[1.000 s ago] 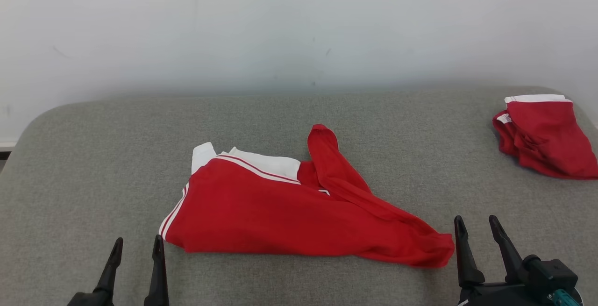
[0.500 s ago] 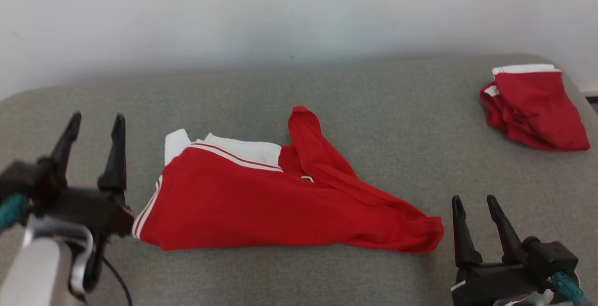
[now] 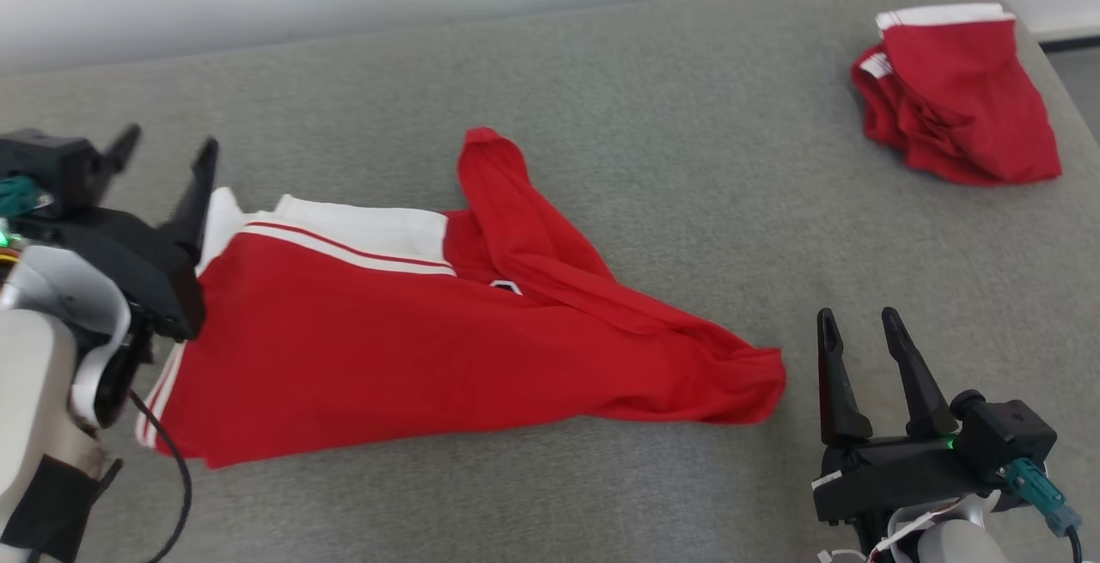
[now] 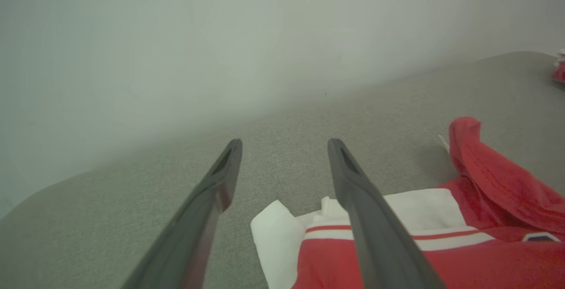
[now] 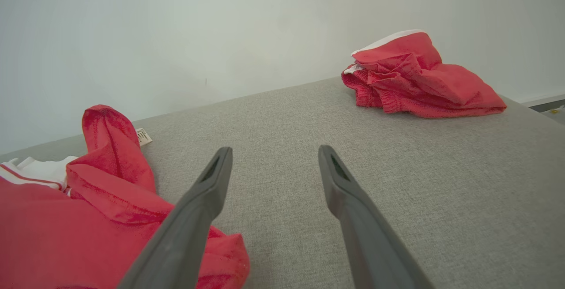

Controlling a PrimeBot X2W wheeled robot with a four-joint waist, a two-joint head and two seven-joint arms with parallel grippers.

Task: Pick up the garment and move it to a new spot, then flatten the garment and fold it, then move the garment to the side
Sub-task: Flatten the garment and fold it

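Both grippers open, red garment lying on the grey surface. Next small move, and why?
Probably lower the left gripper onto the white edge of the garment and close: it hovers open right by that corner, nothing is gripped, and the right gripper stands open, apart from the other end.

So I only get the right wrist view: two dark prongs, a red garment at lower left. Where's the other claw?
Observer: The left claw is at the garment's far end, by a white band with a red stripe.
Operator: Is it gripping the cloth?
Observer: No. In the left wrist view its prongs stand wide apart with nothing held between them.
Operator: And how does the garment lie overall?
Observer: From the head view, it stretches from that white band across to a bunched red end close to your right claw, with one sleeve flopped up the middle.
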